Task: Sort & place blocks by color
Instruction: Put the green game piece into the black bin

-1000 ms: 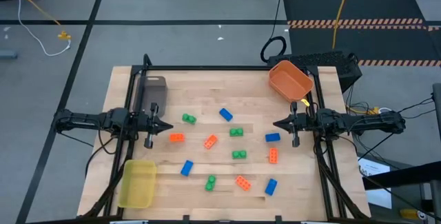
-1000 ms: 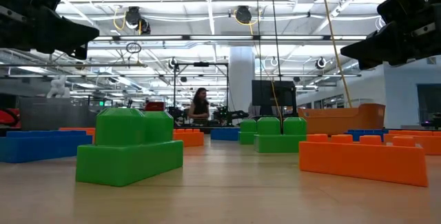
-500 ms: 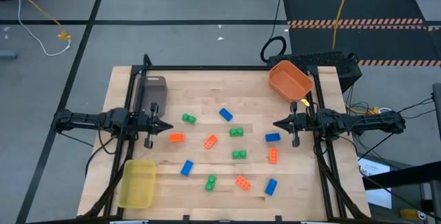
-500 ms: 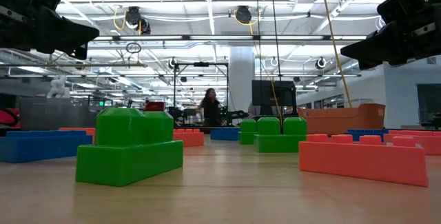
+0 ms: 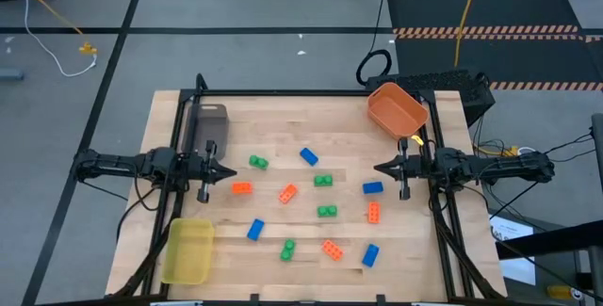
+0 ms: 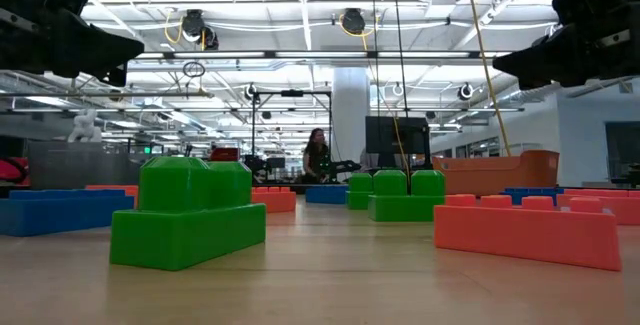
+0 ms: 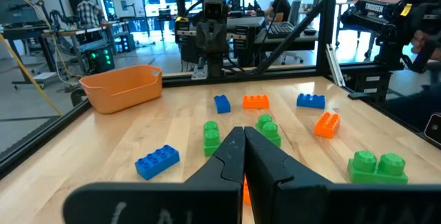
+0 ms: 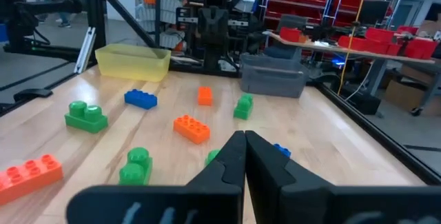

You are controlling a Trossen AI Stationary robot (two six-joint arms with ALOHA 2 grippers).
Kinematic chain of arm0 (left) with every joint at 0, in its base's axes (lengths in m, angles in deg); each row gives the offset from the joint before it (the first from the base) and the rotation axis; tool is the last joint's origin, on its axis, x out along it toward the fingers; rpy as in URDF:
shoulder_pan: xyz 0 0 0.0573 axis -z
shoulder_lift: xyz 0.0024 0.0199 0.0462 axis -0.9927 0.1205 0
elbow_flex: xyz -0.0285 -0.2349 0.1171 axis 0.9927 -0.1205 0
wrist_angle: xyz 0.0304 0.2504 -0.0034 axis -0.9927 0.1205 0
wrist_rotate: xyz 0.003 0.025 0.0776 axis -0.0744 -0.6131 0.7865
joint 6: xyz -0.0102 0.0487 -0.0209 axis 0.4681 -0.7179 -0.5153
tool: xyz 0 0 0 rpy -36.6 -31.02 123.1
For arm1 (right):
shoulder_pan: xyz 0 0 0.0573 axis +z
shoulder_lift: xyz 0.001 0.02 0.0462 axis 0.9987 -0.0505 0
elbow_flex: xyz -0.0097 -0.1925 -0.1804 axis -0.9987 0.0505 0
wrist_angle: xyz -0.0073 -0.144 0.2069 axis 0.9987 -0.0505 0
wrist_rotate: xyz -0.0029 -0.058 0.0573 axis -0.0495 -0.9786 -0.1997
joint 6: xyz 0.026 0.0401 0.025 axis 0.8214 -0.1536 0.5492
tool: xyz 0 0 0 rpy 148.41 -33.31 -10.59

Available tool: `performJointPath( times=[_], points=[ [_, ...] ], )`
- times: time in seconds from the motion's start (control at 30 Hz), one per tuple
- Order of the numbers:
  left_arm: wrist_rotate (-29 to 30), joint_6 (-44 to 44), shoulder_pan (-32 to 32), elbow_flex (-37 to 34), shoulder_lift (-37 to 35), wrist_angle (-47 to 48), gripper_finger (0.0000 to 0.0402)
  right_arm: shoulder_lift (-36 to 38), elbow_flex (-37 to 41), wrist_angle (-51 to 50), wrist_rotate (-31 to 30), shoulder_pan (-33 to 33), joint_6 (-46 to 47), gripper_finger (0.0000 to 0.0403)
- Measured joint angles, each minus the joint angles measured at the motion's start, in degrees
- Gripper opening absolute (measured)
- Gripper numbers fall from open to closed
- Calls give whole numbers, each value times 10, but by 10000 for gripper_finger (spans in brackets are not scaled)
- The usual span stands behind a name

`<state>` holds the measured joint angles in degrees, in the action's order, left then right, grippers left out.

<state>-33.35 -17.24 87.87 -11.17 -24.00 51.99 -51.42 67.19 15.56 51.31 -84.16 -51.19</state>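
1. We see the blocks (image 5: 325,210) — small studded plastic bricks in green, blue and orange — scattered loose over the pale wood-plank table (image 5: 283,108).
2. The orange bin (image 5: 397,109), grey bin (image 5: 211,123) and yellow bin (image 5: 188,249) are smooth-walled tubs at the table's edges.
3. The left gripper (image 5: 226,171) and right gripper (image 5: 382,169) hover at opposite sides, fingers pressed together, holding nothing.
4. "TROSSEN" reads on the far arm (image 7: 382,14).

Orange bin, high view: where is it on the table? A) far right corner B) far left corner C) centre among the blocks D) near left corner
A: the orange bin sits at the table's far right corner, while the yellow bin is near left and the grey bin far left.
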Motion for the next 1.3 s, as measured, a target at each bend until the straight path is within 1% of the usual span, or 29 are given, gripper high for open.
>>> performJointPath(
  times=[0.23, 0.37, 0.47, 0.6, 0.67, 0.73, 0.83, 0.9, 0.97, 1.03, 1.13, 1.2, 1.3],
  points=[
    [1, 0, 0, -1, 0, -11, 3, 0, 0, 3, 0, 0, -1, 0],
    [1, 2, 0, -1, 0, -66, 3, 0, 0, 5, 1, 0, 7, 0],
    [1, 26, 0, -1, 0, -102, 3, 0, 0, 21, 1, 0, 70, 0],
    [1, 48, 0, -1, 0, -129, 3, 0, 0, 106, 1, 1, 164, 0],
    [1, 44, 0, -1, 0, -132, 3, 0, 0, 140, 0, 1, 181, 0],
    [4, 15, 0, -1, 0, -143, 3, 0, 0, 164, 0, 0, 184, 0],
    [51, -10, -4, -1, 0, -152, 8, 0, 0, 182, 2, 1, 197, 0],
    [85, -8, -10, 6, 0, -138, 21, 0, 0, 191, 0, 1, 198, 0],
    [109, -6, -18, 26, 6, -91, 41, 0, 0, 208, -13, 1, 198, 0],
    [130, -1, -24, 53, 22, -28, 68, 0, 0, 233, -35, 1, 172, 0],
    [166, 3, -36, 101, 63, 39, 114, 0, 0, 270, -76, 0, 96, 0],
    [187, 13, -46, 135, 100, 73, 145, -3, 0, 289, -92, 0, 45, 3],
    [192, 24, -64, 189, 164, 114, 185, -18, -7, 290, -129, 0, 19, 22]
  ],
)
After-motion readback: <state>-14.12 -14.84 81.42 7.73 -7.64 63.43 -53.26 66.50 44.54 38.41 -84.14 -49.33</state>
